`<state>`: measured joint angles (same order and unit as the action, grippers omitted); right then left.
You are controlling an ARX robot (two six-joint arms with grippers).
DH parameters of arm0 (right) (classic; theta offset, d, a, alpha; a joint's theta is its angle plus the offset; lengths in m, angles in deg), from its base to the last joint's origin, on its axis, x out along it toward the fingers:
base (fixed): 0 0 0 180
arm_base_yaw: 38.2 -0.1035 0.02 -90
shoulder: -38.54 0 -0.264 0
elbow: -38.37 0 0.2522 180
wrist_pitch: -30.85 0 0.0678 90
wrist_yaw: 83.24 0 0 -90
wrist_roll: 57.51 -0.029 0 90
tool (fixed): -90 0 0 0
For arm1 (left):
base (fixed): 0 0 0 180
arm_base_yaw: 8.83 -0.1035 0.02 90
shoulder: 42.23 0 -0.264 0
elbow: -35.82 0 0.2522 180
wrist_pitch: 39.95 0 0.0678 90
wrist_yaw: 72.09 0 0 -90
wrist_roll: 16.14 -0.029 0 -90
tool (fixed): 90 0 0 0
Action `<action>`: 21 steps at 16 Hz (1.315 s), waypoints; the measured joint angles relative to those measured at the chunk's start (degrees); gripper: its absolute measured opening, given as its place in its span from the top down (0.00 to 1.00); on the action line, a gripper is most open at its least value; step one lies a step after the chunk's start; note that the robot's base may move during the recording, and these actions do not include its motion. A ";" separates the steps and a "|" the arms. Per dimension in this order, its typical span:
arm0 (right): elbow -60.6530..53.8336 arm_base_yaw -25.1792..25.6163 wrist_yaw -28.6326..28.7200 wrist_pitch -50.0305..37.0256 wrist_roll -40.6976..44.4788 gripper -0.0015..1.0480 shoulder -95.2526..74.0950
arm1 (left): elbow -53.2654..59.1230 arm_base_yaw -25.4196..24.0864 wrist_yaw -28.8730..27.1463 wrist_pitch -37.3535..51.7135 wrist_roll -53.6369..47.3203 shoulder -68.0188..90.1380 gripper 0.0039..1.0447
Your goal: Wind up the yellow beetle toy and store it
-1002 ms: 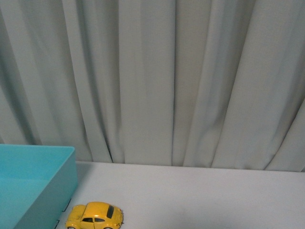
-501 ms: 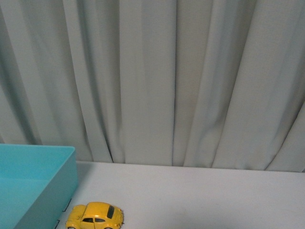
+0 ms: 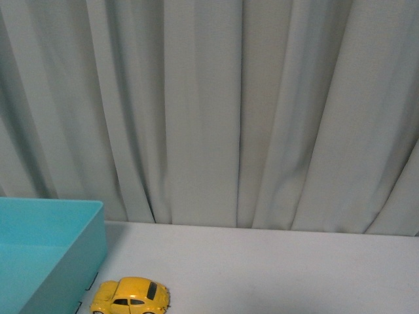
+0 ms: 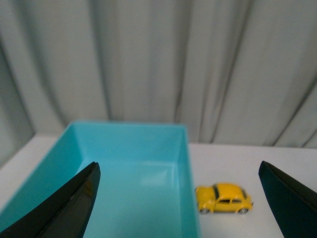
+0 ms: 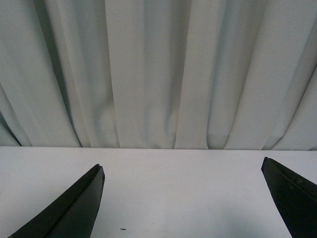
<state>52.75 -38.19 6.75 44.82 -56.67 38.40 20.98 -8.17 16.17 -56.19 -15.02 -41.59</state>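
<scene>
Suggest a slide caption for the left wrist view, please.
Open left gripper faces the turquoise bin, yellow beetle toy beside it on the table.

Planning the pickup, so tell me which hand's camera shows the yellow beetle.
The left hand: its wrist view shows the yellow beetle toy beside the turquoise bin. The right hand sees only table and curtain.

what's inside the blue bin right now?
Nothing visible in the bin: its floor looks bare in the left wrist view. Its near end is hidden by the left fingers and the frame edge. The yellow toy car sits outside, beside it.
</scene>
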 joint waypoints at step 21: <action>0.00 0.00 0.00 0.02 -0.02 0.06 0.00 | -63.41 4.44 9.75 -10.62 -46.47 89.31 0.06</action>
<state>52.75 -38.19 6.75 44.84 -56.69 38.40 -42.43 -3.73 25.92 -66.81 -61.49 47.72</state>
